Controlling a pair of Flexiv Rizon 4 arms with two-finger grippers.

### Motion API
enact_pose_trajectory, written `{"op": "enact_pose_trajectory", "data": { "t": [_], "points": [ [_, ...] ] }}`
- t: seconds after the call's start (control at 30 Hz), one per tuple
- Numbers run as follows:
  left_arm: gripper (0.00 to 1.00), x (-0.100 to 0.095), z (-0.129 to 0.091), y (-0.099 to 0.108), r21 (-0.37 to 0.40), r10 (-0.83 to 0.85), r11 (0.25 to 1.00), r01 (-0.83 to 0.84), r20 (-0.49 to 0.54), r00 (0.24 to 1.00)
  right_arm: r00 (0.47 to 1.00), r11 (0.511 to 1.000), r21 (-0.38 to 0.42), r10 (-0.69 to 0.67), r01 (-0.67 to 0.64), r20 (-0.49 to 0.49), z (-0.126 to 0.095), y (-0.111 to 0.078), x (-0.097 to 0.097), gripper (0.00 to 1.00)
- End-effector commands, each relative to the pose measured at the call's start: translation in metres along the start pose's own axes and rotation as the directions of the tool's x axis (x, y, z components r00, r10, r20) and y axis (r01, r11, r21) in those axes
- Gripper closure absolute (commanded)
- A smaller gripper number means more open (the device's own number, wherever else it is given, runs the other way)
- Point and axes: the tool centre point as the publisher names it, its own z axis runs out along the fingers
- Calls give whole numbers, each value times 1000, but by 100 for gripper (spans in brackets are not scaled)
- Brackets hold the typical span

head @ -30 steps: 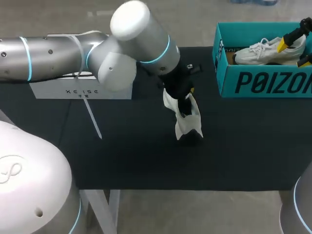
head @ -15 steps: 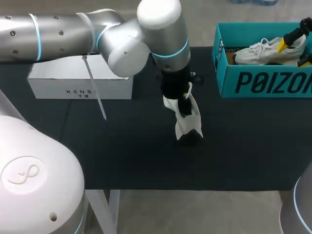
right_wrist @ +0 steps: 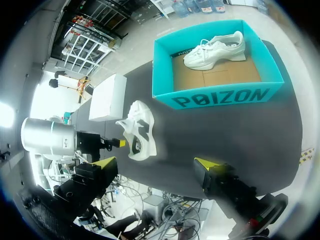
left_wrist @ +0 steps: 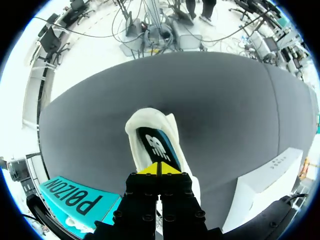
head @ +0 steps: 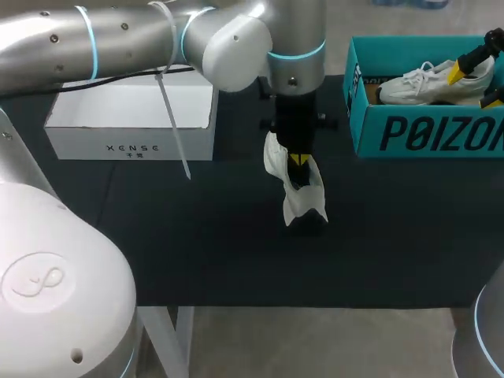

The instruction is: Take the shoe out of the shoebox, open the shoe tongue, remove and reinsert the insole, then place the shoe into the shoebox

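White shoe [head: 303, 193] sits left of the teal shoebox [head: 370, 130], dark insole [left_wrist: 158, 145] showing. Left gripper [left_wrist: 159, 169] is pinched closed above it, right gripper [right_wrist: 155, 164] spread wide.

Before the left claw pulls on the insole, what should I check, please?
1. Shoe out of the shoebox, on the table: ok.
2. Left claw at the insole: not yet, it is still above it.
3. Insole truly pinched: not yet.
4. Right claw steadying the shoe: not ok, it is open and away from it.
5. Free room in the shoebox beside the other shoe: ok.
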Motion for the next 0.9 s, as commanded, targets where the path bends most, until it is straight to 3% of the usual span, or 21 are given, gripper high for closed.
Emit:
{"op": "enact_pose_trajectory", "data": {
  "t": [0.03,0.17,0.43,0.9],
  "points": [
    [100,3,11,-3,3,1,1000,-1,0,1000,1000,1000,1,0,0,1,0,1,0,0],
    [100,7,22,-2,-18,-14,1000,13,-21,1000,1000,1000,1,0,0,1,0,1,0,0],
    [100,6,44,-17,22,-13,1000,13,-25,1000,1000,1000,1,0,0,1,0,1,0,0],
    [100,13,64,-27,41,-17,999,19,-49,999,1000,1000,1,0,0,1,0,1,0,0]
  ]
}}
